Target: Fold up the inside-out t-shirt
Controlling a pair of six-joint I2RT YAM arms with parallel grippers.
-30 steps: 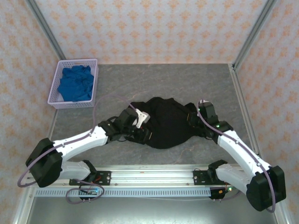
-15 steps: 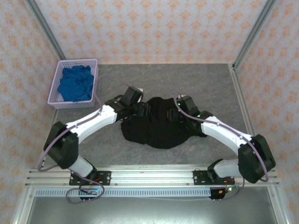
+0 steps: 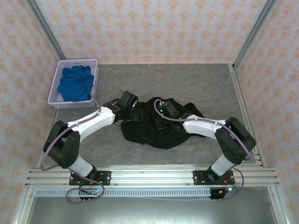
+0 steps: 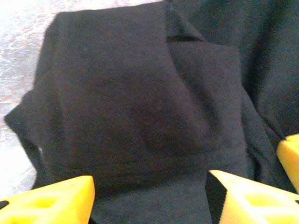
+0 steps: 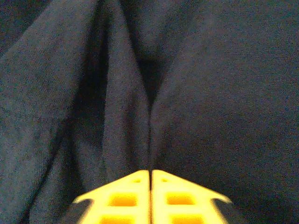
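Black cloth lies in a bunched heap in the middle of the grey table [image 3: 201, 84]. It is the black t-shirt [image 3: 154, 137], and both arms reach in over it from the two sides.

The left gripper [image 3: 138, 115] is at the left end of the shirt. In its wrist view its yellow fingers [image 4: 56, 198] stand wide apart – the left gripper [image 4: 149, 200] is open and holds nothing. Between and past them the black t-shirt [image 4: 140, 102] lies in flat layers with a straight folded edge, and a bit of pale table shows at the left.

The right gripper [image 3: 161, 122] is down on the middle of the shirt. In its wrist view the two yellow fingers [image 5: 121, 198] are pressed tight together – the right gripper [image 5: 150, 175] is closed. A raised fold of the black t-shirt [image 5: 210, 93] runs straight up from the tips, so it looks pinched between them.

Far off at the back left corner sits a purple basket [image 3: 55, 101] with a blue cloth [image 3: 74, 84] inside, well apart from the shirt.
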